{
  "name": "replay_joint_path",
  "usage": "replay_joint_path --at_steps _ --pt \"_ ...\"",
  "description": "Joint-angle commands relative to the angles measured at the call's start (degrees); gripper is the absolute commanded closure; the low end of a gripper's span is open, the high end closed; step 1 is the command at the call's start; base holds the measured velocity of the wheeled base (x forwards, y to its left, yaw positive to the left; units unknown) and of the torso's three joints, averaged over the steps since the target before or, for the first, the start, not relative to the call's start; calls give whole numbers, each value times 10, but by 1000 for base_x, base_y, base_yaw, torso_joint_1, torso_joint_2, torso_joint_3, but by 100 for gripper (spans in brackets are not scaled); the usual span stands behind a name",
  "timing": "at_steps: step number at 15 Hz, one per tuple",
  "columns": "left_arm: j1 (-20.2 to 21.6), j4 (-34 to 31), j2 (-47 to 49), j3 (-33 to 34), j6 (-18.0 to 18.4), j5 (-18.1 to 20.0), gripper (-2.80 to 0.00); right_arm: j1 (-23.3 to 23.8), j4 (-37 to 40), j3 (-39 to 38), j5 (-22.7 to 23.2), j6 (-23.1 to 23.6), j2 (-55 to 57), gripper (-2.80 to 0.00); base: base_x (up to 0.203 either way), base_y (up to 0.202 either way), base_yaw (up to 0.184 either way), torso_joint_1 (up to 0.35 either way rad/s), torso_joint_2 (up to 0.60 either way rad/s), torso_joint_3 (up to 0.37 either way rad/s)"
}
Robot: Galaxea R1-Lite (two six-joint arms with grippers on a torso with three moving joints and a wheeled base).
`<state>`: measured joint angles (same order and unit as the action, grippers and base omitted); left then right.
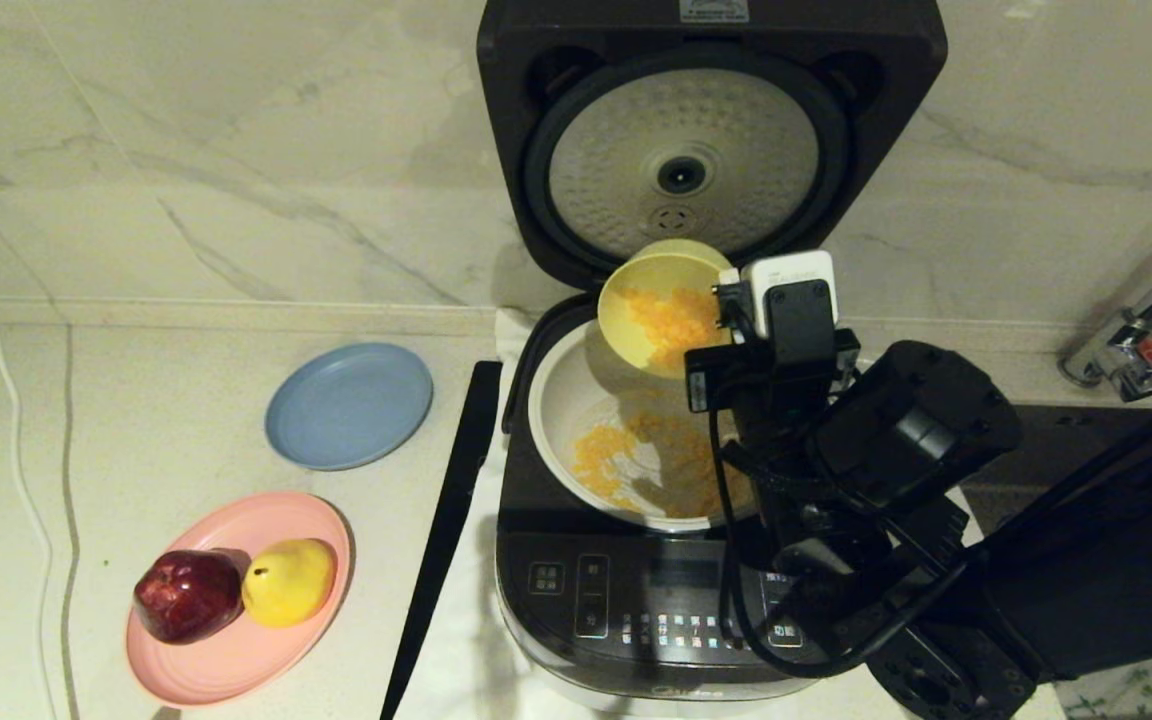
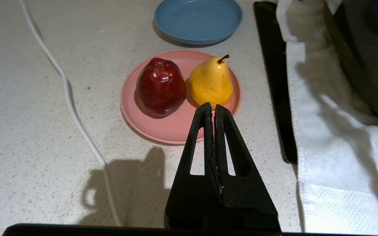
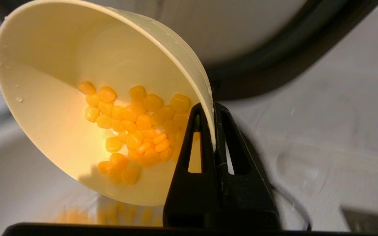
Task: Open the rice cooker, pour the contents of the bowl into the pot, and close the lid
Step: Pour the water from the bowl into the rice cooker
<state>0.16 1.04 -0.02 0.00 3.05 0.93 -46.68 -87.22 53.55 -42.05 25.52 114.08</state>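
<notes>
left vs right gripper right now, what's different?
The right gripper is shut on the rim of the bowl, holding it tilted over the pot; the left gripper is shut on nothing. The right sits above the open rice cooker; the left hangs over the counter near the pink plate. Both have black triangular fingers.

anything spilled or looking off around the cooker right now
Nothing stands out. The right gripper pinches the rim of the tilted bowl over the pot; kernels lie inside the pot, none on the counter. The lid stands open. The left gripper hovers shut near the pink plate.
</notes>
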Motion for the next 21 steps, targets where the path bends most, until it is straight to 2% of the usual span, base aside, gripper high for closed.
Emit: replay_joint_path --at_steps 1,5,8,11,13,16,21 --pt "0 0 0 4 0 0 0 2 -4 -6 -1 0 -4 0 0 0 0 0 0 0" --pt "0 0 0 4 0 0 0 5 -4 14 -1 2 -20 0 0 0 0 0 0 0" --pt "0 0 0 4 0 0 0 4 -4 -24 -1 -6 3 0 0 0 0 0 0 0" --pt "0 0 0 4 0 0 0 5 -4 6 -3 1 -35 0 0 0 0 0 0 0" --pt "0 0 0 4 0 0 0 4 -4 -21 -2 -4 -4 0 0 0 0 0 0 0" --pt "0 0 0 4 0 0 0 4 -4 9 -4 -3 -17 0 0 0 0 0 0 0" --pt "0 0 0 4 0 0 0 4 -4 -4 -4 -6 -19 0 0 0 0 0 0 0"
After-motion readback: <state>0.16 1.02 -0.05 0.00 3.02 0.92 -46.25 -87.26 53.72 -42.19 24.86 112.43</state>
